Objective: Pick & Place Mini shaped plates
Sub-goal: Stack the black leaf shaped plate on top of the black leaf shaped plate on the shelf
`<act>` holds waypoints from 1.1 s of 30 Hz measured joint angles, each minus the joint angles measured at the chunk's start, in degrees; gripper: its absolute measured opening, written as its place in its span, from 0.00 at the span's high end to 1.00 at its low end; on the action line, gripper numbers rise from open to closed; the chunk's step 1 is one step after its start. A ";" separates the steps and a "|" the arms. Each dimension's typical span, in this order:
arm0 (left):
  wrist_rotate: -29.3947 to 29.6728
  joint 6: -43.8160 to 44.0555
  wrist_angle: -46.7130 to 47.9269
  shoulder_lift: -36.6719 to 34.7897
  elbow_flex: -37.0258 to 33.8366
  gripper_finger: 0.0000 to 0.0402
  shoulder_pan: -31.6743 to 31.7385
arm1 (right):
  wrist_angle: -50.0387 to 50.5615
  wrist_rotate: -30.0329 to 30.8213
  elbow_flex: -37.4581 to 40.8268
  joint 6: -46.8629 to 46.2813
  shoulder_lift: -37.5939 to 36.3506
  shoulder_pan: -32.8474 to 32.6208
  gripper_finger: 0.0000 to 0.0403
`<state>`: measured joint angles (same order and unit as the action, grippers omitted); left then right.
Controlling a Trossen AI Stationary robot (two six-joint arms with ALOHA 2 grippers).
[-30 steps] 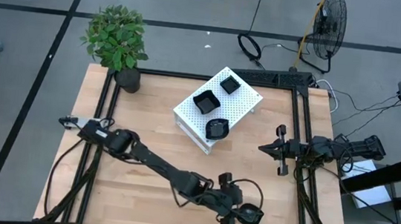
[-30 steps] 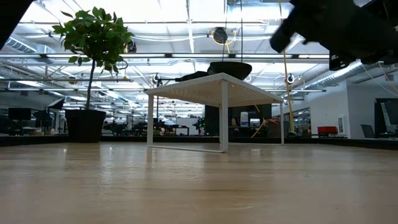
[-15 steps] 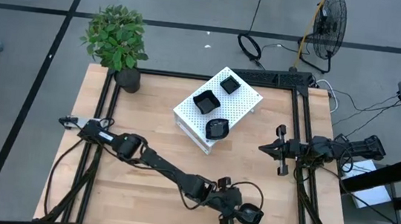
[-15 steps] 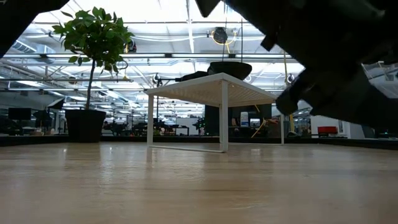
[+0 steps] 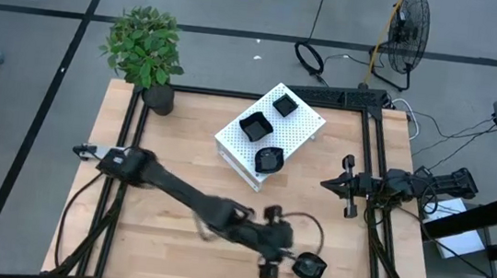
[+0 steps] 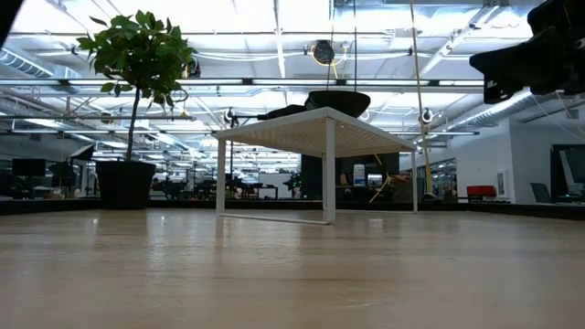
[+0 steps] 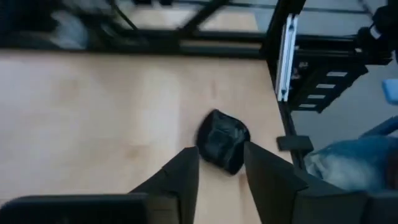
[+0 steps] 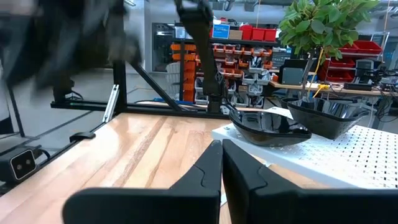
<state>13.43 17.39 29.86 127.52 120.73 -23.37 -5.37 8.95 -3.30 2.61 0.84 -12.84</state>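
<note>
My left gripper (image 7: 221, 177) hangs apart, fingers clear of a black plate (image 5: 309, 268) near the table's (image 5: 174, 140) front edge; right gripper (image 5: 344, 184) pinched together, right edge.

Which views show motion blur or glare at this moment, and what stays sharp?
High view: the left arm smears near the left gripper; the white perforated box stays crisp. Left wrist view: soft throughout, the black plate blurred. Right wrist view: a dark blurred shape beyond the table; the plates gleam. Low view: bright ceiling lights, dim tabletop.
</note>
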 joint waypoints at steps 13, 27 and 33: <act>43.65 7.39 34.01 -28.06 -7.47 0.99 -19.22 | 0.02 0.00 -0.01 0.00 0.00 -0.02 1.00; 59.12 57.39 27.16 -56.28 -68.40 0.99 -25.42 | -0.98 -0.01 0.00 -0.59 -0.02 -0.02 1.00; 54.52 48.19 7.15 -70.42 -85.74 0.99 -22.29 | -4.91 0.00 0.01 -1.65 -0.02 -0.02 1.00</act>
<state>67.94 65.58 37.01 57.10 34.99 -45.66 -10.28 8.95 -3.29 0.96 0.82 -12.86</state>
